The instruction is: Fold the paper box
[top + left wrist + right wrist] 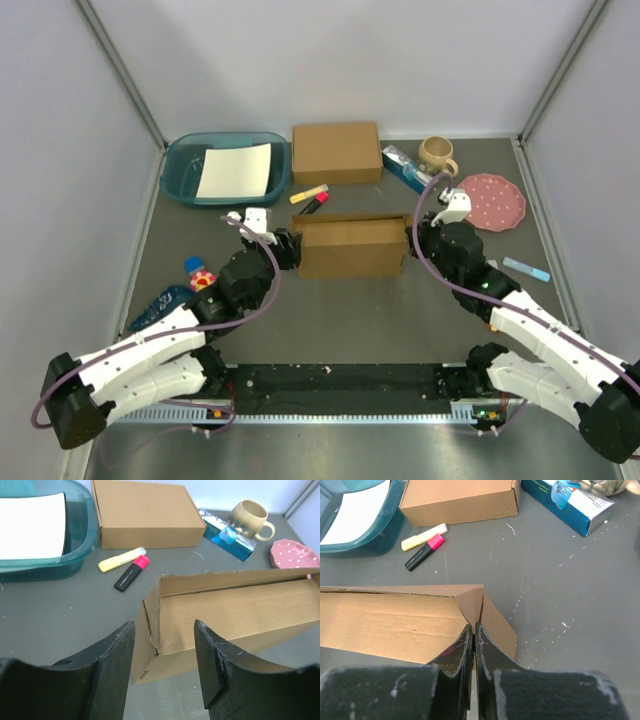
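The paper box (350,247) is held up above the middle of the table as a shallow brown trough with its walls raised and its top open. My left gripper (290,248) is open at the box's left end. In the left wrist view its fingers (119,645) straddle the left corner of the box (240,610) without touching it. My right gripper (410,240) is at the box's right end. In the right wrist view it (475,627) is shut on the thin right end wall of the box (390,620).
A closed, smaller brown box (336,152) sits behind. A teal bin (185,165) with white paper stands back left. Yellow and pink highlighters (310,195) lie between the boxes. A mug (436,154), blue carton (405,167) and pink plate (490,200) are back right. A small toy (200,272) lies left.
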You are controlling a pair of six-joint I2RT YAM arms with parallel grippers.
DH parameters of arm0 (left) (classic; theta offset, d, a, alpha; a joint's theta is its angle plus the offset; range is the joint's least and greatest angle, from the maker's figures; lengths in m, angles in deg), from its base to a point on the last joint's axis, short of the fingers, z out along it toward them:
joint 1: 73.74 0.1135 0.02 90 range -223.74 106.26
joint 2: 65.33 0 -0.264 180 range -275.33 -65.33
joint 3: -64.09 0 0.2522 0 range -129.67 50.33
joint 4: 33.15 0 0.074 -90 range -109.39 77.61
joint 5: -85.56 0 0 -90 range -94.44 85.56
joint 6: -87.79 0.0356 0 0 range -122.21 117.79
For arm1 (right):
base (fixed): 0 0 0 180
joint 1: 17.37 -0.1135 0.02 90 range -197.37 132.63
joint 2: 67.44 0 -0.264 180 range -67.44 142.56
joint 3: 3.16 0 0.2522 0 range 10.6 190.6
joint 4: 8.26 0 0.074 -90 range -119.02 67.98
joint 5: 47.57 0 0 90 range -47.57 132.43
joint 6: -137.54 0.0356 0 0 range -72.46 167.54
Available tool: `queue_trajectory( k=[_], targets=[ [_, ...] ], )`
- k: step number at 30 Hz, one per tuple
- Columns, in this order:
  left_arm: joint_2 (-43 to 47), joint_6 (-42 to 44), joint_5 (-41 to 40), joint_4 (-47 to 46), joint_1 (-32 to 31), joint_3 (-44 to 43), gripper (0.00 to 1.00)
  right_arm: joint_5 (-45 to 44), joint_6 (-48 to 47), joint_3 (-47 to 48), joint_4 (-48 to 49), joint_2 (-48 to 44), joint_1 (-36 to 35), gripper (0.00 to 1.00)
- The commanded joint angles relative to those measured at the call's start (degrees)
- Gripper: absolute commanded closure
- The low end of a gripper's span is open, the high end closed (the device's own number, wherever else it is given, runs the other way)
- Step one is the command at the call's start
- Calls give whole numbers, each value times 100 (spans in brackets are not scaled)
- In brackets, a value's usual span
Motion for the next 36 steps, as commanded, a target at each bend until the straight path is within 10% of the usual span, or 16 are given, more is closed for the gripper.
queue_trajectory(
  k=[1,11,36],
  targets=[
    [168,30,196,76,62,-335,44,73,42,-41,-1000,161,9,100],
    [177,-110,688,199,633,-273,64,100,34,-15,-1000,152,9,100],
    [-51,-181,1163,50,853,-467,65,144,16,3,-991,178,9,100]
  ],
)
